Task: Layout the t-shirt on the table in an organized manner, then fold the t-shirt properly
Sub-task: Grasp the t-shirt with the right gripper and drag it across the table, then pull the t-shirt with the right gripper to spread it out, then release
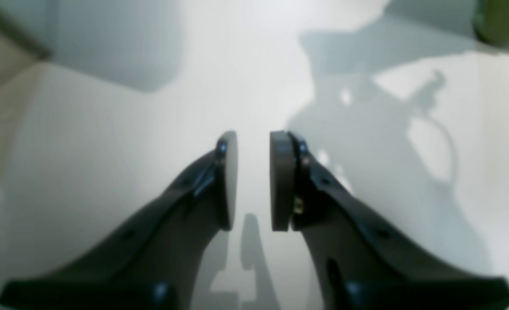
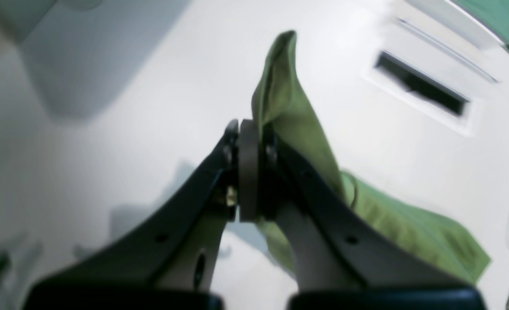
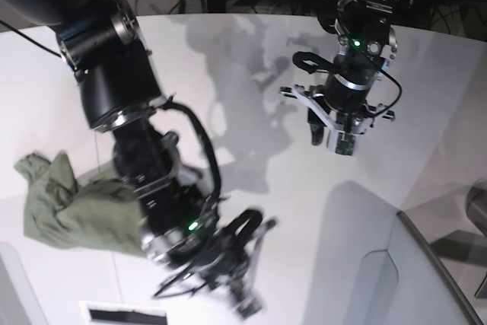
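My right gripper (image 2: 254, 172) is clamping a bunched fold of the t-shirt (image 2: 288, 107), pads pressed together on the cloth, green fabric sticking up past the tips and trailing down behind the fingers. My left gripper (image 1: 253, 181) is hanging over bare table (image 1: 108, 150) with its pads slightly apart, nothing between them. In the base view the shirt (image 3: 65, 207) is lying crumpled in a heap at the near edge of the table (image 3: 251, 66) on my right arm's side, well apart from the left gripper (image 3: 335, 138). I'm judging the shirt as light, soft and limp: it is sagging from a single pinch, not holding any shape, and probably sliding easily on the smooth top. The best holds are looking like seams or corners, shoulders or hem, one per gripper, so it spreads flat; the collar and sleeves are hidden in the bunch, so I can't tell which part I'm holding. Count: one t-shirt, one table, two grippers.
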`<state>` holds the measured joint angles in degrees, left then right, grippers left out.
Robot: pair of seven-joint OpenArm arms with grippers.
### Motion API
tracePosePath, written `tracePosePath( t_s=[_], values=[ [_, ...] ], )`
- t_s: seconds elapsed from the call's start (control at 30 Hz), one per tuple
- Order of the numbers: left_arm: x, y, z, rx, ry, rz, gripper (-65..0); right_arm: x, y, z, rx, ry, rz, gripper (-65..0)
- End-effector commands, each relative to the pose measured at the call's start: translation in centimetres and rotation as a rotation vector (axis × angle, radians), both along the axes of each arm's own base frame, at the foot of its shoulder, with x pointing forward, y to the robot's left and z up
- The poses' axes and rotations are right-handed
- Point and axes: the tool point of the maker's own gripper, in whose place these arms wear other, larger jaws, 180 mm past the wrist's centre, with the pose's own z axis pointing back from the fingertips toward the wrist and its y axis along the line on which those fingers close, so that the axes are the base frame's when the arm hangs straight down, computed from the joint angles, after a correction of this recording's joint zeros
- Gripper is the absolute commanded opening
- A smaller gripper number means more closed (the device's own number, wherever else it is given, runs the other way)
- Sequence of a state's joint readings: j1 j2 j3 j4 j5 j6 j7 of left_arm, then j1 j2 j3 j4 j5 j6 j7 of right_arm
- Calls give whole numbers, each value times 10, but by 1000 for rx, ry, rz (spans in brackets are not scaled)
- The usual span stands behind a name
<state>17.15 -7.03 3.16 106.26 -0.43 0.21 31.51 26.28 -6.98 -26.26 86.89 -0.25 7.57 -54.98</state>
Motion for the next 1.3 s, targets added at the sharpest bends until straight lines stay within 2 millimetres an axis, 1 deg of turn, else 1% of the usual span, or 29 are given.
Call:
tracePosePath(
  t_s=[0.0, 0.07, 0.13, 0.23, 0.37, 0.4, 0.43, 0.47, 0.53, 0.6, 0.63, 0.7, 0.73, 0.77, 0.83, 0.87, 0.9, 0.93, 0.97, 1.0, 1.03, 1.07, 1.13, 1.2, 1.27],
  values=[
    [6, 3, 12, -3, -46, 8, -522, -1, 21, 13, 17, -51, 59, -650],
    [8, 14, 13, 8, -51, 36, -522, -23, 49, -3, -15, -48, 174, -650],
    [8, 27, 15, 18, -56, 66, -523, -42, 64, -16, -30, -39, 268, -650],
    [9, 37, 17, 27, -60, 91, -523, -62, 78, -29, -39, -22, 349, -650],
    [16, 32, 21, 22, -75, 80, -523, -80, 90, -40, -53, -5, 400, -641],
    [16, 31, 18, 18, -67, 82, -523, -83, 93, -40, -57, -6, 413, -626],
    [16, 31, 14, 17, -60, 84, -523, -85, 95, -41, -64, -7, 422, -593],
    [16, 31, 12, 17, -52, 85, -523, -84, 95, -40, -67, -10, 421, -546],
    [18, 31, 9, 16, -47, 85, -523, -77, 90, -36, -66, -19, 404, -428],
    [18, 24, 4, 13, -33, 66, -523, -62, 76, -25, -48, -36, 350, -305],
    [18, 20, 1, 13, -27, 53, -523, -53, 67, -17, -25, -52, 313, -239],
    [17, 12, -2, 8, -19, 32, -523, -36, 42, 4, 30, -88, 220, -135],
    [18, 8, -3, 5, -17, 22, -523, -29, 30, 13, 53, -110, 180, -120],
    [22, 3, -1, 2, -24, 8, -525, -20, 8, 19, 72, -121, 117, -128],
    [24, -5, -5, -1, -15, -12, -546, -6, -41, 15, 121, -102, -35, -191],
    [24, -7, -10, -2, -3, -16, -569, -1, -64, 11, 139, -88, -105, -231],
    [27, -11, -12, -2, 1, -26, -602, 1, -91, 1, 155, -56, -187, -273],
    [28, -13, -18, 0, 15, -31, -642, 0, -114, -13, 165, -11, -258, -300],
    [28, -12, -23, 4, 29, -33, -650, -2, -134, -27, 177, 29, -319, -300],
    [28, -10, -28, 8, 40, -30, -650, -5, -148, -40, 189, 61, -366, -281],
    [27, -8, -31, 9, 47, -25, -650, -8, -159, -51, 199, 90, -400, -248],
    [27, -7, -31, 11, 49, -23, -650, -11, -168, -63, 205, 121, -430, -197],
    [24, -5, -34, 12, 56, -21, -650, -15, -178, -81, 217, 168, -468, -126],
    [23, 5, -33, 17, 55, 6, -650, -14, -179, -94, 233, 178, -476, -128],
    [17, 21, -37, 19, 68, 53, -650, -12, -176, -107, 248, 184, -473, -152]
  ],
)
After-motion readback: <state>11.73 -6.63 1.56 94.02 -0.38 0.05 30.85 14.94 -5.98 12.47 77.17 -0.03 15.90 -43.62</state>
